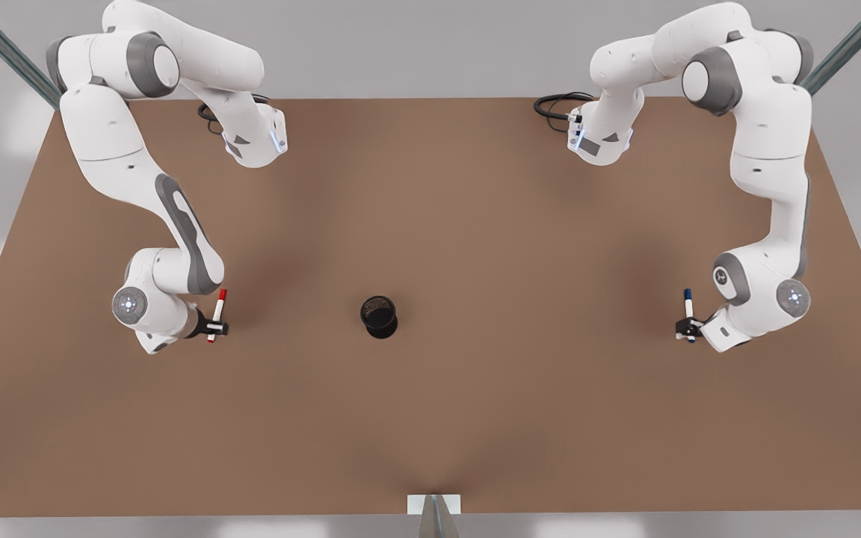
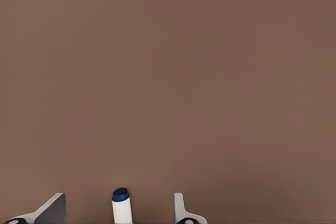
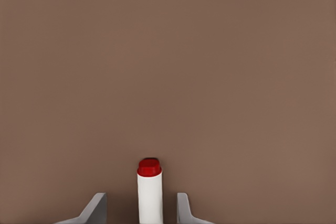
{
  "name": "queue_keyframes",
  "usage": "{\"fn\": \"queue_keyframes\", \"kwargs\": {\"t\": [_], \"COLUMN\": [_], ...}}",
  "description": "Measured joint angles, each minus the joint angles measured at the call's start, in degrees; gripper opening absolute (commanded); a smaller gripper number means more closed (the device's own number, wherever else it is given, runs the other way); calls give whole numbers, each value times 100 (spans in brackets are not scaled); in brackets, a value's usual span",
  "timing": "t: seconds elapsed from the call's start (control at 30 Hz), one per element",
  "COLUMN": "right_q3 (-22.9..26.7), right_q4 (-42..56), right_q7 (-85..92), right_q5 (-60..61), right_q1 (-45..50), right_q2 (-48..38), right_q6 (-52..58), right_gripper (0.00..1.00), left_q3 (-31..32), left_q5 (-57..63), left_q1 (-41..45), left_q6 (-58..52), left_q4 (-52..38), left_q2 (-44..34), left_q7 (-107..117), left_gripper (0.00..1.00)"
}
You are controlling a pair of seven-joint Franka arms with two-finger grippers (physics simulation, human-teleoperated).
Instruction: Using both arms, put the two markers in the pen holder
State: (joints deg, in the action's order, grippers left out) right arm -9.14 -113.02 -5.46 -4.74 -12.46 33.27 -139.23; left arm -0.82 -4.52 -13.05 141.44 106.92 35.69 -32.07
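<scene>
Red marker [image 1: 217, 314] within right end effector [image 1: 215, 327]

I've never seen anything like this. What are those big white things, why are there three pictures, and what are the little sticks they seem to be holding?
The white things are two jointed robot arms over a brown table, rendered in a simulator. The wide picture looks down on the whole scene; the other two come from cameras on each arm's wrist. The sticks are markers. The left gripper, at the front view's right, is open around the blue marker, seen between its fingers in its wrist view. The right gripper, at the front view's left, is open around the red marker, seen close up here. Between them stands a black pen holder, where the markers should go.
</scene>
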Motion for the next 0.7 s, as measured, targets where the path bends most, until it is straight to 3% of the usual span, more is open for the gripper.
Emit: {"fn": "queue_keyframes", "kwargs": {"t": [0.13, 0.2, 0.3, 0.37, 0.53, 0.7], "right_q3": [0, 0, 0, -7, -17, -234], "right_q4": [6, 7, 11, 18, 40, 402], "right_q7": [-20, -27, -9, 18, 76, 120], "right_q5": [3, 4, 36, 63, 85, 84], "right_q1": [0, 4, 5, 6, 11, 15], "right_q2": [23, 47, 76, 71, -95, -755], "right_q6": [-119, -155, -190, -200, -204, 29], "right_gripper": [42, 36, 30, 21, 21, 21], "left_q3": [-4, -5, -6, -6, -6, -6], "left_q5": [-20, -19, -18, -18, -11, -1], "left_q1": [-46, -52, -49, -49, -41, -39], "left_q6": [85, 108, 129, 139, 152, 164], "left_q4": [104, 154, 171, 172, 165, 165], "left_q2": [14, 4, 4, 4, 20, 23], "left_q7": [-229, -327, -458, -534, -690, -790], "left_gripper": [82, 64, 51, 49, 46, 29]}}
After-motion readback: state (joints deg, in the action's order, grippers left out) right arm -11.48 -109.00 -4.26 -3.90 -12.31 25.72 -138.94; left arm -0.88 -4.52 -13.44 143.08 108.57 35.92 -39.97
